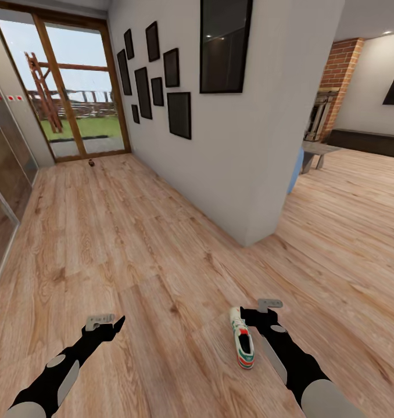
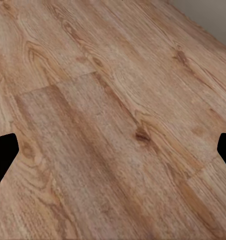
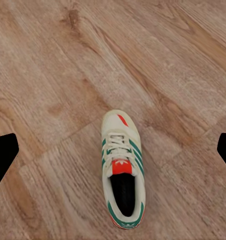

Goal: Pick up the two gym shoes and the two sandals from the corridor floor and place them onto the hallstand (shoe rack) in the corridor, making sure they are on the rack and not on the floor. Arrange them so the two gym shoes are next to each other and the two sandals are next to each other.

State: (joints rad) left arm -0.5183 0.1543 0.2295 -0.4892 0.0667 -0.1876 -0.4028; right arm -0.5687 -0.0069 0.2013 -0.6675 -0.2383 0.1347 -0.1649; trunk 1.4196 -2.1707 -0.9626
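Head view is showing one gym shoe (image 1: pixel 243 345) lying on the corridor floor (image 1: pixel 133 249), just beside the right gripper (image 1: pixel 261 313). Left wrist view — left gripper (image 2: pixel 113 150) is spread wide over bare planks. Right wrist view — released fingers (image 3: pixel 4 155) are framing the shoe; next, I judge, descending and gripping it.

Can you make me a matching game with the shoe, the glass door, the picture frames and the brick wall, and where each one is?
Things:
1. shoe
2. glass door
3. frames
4. brick wall

Places:
A. hung on the grey wall
B. far right, in the next room
C. on the floor beside the right gripper
D. far end of the corridor

Pairs: 1-C, 2-D, 3-A, 4-B
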